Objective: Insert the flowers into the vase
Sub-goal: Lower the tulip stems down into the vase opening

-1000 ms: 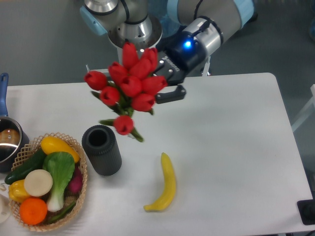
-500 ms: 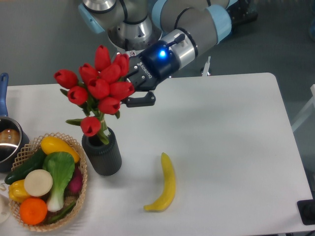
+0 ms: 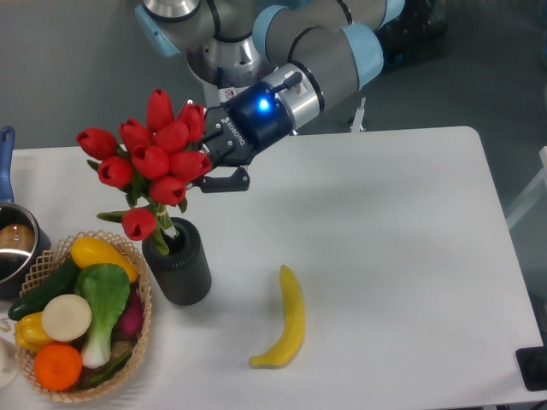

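**Red tulips dip into the black vase**

The robot's black two-finger gripper (image 3: 203,166) pinches the bunch of red tulip flowers with green stems (image 3: 149,162) from the right side. The stem ends poke down into the round mouth of the black ribbed vase (image 3: 178,261), and the red buds stand high above it. The vase stands upright on the white table (image 3: 385,256).

Just left of the vase sits a woven wicker basket (image 3: 137,329) full of vegetables. A yellow banana (image 3: 289,320) lies to the right of the vase. A metal pot with a blue handle (image 3: 12,235) sits at the left edge.
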`<move>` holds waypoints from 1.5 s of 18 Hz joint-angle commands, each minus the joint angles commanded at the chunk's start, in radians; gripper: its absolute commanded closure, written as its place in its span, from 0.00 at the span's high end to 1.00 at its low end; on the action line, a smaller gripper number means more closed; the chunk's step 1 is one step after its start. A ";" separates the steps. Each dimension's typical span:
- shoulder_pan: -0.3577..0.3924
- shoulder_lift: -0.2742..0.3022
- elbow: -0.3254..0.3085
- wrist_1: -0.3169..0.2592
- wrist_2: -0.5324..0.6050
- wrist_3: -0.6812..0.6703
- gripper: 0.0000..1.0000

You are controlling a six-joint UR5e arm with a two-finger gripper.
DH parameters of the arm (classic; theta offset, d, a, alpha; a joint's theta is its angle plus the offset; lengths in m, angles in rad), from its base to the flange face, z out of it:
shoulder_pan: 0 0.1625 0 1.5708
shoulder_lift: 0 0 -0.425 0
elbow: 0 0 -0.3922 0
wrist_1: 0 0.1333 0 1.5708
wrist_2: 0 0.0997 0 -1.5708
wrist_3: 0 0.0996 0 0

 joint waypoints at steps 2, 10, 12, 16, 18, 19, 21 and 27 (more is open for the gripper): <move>-0.005 -0.015 -0.008 0.000 0.012 0.005 0.30; -0.006 -0.026 -0.081 0.018 0.075 0.067 0.32; -0.023 -0.032 -0.100 0.018 0.106 0.100 0.32; -0.046 -0.057 -0.107 0.018 0.167 0.141 0.34; -0.051 -0.069 -0.107 0.018 0.184 0.149 0.35; -0.057 -0.074 -0.107 0.020 0.189 0.149 0.35; -0.058 -0.075 -0.110 0.020 0.201 0.155 0.37; -0.060 -0.072 -0.152 0.021 0.236 0.215 0.43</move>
